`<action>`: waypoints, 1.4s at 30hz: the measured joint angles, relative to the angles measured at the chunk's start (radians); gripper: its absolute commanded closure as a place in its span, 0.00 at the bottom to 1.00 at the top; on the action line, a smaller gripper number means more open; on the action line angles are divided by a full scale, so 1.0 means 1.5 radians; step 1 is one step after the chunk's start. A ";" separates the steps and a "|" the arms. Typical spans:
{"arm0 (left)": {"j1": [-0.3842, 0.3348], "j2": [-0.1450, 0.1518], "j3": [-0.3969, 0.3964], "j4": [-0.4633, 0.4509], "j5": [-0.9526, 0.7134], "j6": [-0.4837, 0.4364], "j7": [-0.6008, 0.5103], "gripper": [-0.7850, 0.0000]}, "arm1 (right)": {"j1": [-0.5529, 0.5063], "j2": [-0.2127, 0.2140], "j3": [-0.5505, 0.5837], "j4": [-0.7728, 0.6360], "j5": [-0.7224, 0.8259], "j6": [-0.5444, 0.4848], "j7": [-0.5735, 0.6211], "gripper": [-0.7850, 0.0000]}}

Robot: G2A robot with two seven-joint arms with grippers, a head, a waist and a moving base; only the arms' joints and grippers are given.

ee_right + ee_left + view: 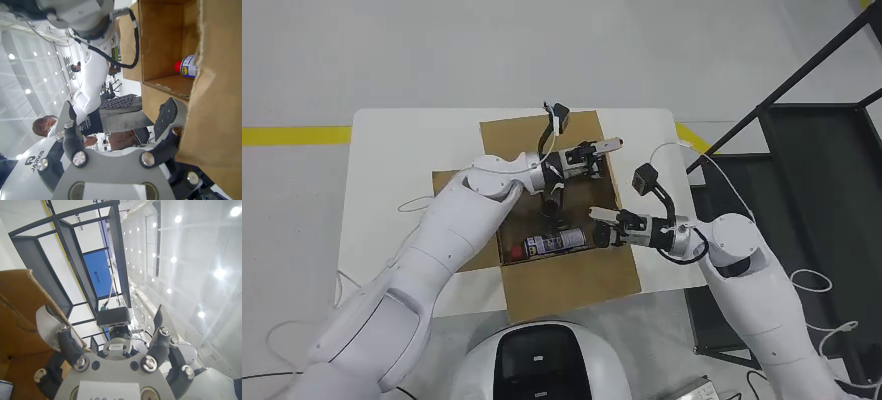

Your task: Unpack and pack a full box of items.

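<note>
An open cardboard box [572,283] stands on the white table [392,200] with its flaps spread. A spray can [550,243] with a red cap lies inside it, next to a small dark item [550,207]. My left gripper [604,152] is open at the box's far right flap, and the flap's torn edge [56,311] crosses one finger [44,321]. My right gripper [594,226] is open at the right wall nearer the robot. In the right wrist view the gripper [115,117] has a flap [211,113] against one finger [166,117], and the can [187,66] shows deeper in the box.
A black metal rack [802,170] stands just right of the table, close behind my right arm. A yellow line [292,135] runs along the floor at the left. The table's left part is bare white surface.
</note>
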 measured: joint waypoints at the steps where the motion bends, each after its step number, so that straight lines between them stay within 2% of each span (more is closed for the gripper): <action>1: -0.001 -0.002 0.000 0.004 0.000 -0.002 -0.002 0.00 | -0.005 0.001 0.010 0.000 0.002 -0.002 -0.004 0.00; 7: -0.004 -0.001 -0.023 0.026 -0.006 -0.029 -0.021 0.00 | -0.045 0.009 0.087 0.003 0.017 -0.016 -0.046 0.00; 13: 0.024 0.026 -0.079 -0.005 -0.004 -0.052 -0.052 0.00 | -0.064 0.012 0.134 0.037 0.024 -0.024 -0.090 0.00; 16: 0.055 0.048 -0.116 -0.050 0.014 -0.047 -0.062 0.00 | -0.060 0.012 0.136 0.064 0.026 -0.027 -0.106 0.00; 19: 0.102 0.076 -0.163 -0.124 0.044 -0.029 -0.070 0.00 | -0.054 0.010 0.137 0.092 0.028 -0.039 -0.134 0.00; 26: 0.273 0.138 -0.300 -0.345 0.104 0.055 -0.067 0.00 | -0.024 0.006 0.111 0.157 0.029 -0.058 -0.176 0.00; 32: 0.384 0.163 -0.382 -0.459 0.120 0.085 -0.043 0.00 | 0.011 0.005 0.082 0.206 -0.017 -0.044 -0.195 0.00; 37: 0.436 0.174 -0.428 -0.516 0.126 0.075 -0.019 0.00 | 0.031 0.002 0.056 0.229 -0.023 -0.041 -0.190 0.00; 42: 0.489 0.184 -0.488 -0.584 0.152 0.042 0.043 0.00 | 0.049 -0.001 0.029 0.246 -0.029 -0.039 -0.165 0.00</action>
